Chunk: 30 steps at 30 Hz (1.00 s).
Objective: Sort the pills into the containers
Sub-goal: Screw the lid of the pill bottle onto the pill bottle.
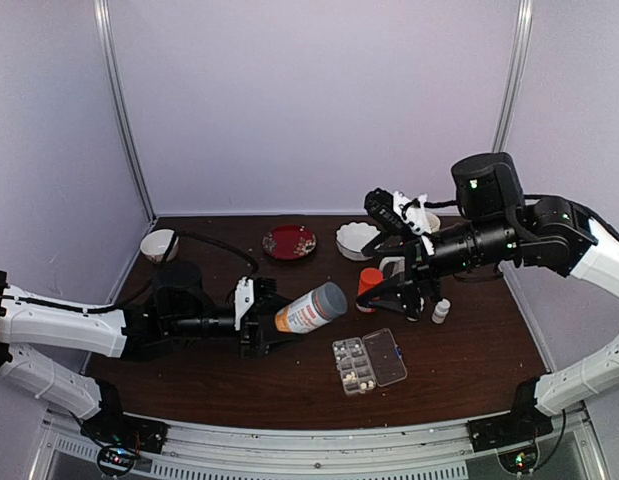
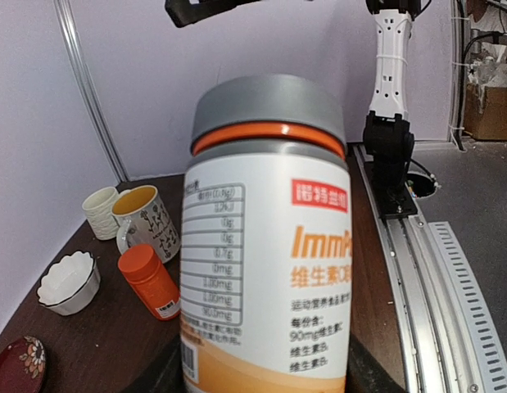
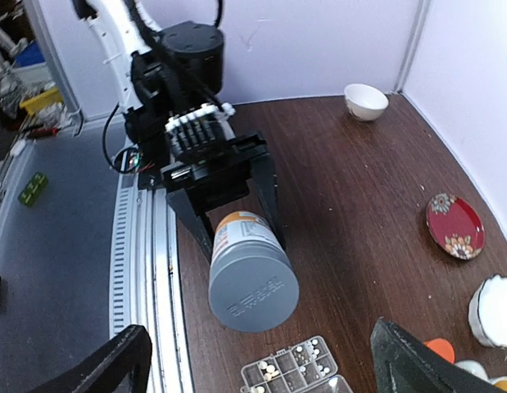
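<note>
L gripper point(image 1: 263, 318) reaches in low, clamping grey-capped bottle point(image 1: 311, 308) sideways; R gripper point(image 1: 397, 298) aloft, fingers wide apart.

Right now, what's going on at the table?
The left gripper holds a large orange-and-white bottle on its side, its grey cap pointing toward the other arm. The right gripper is open and empty, facing that cap without touching it. The pill box lies open on the table, with a few pills already in some compartments.
</note>
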{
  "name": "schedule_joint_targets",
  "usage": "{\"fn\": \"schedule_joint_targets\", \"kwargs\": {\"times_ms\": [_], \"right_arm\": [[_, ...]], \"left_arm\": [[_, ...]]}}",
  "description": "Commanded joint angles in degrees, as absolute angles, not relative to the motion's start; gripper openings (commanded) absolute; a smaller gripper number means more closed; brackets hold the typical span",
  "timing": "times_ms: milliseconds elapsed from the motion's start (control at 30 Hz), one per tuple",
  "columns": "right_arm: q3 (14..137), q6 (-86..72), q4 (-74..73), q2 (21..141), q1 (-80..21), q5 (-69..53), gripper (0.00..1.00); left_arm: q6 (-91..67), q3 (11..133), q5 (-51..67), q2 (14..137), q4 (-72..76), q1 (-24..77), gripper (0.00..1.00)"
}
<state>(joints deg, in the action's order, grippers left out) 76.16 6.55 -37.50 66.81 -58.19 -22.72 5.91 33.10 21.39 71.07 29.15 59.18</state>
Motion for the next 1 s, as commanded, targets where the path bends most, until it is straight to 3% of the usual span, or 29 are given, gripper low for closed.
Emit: {"fn": "schedule_joint_targets", "kwargs": {"times_ms": [0, 200, 967], "right_arm": [[80.76, 28.55, -45.98, 71.12, -59.61, -30.27, 0.95], [85.94, 36.95, -50.1, 75.59, -62.96, -24.57, 0.91], [91.96, 41.75, -51.09, 82.44, -64.22, -20.1, 0.83]], "left_arm": [[4.39, 32.45, 23.53, 70.0, 35.04, 58.98, 0.0], [4.37, 32.26, 23.63, 69.25, 34.66, 59.02, 0.0], [5.79, 32.61, 25.45, 68.45, 33.49, 59.01, 0.0]]}}
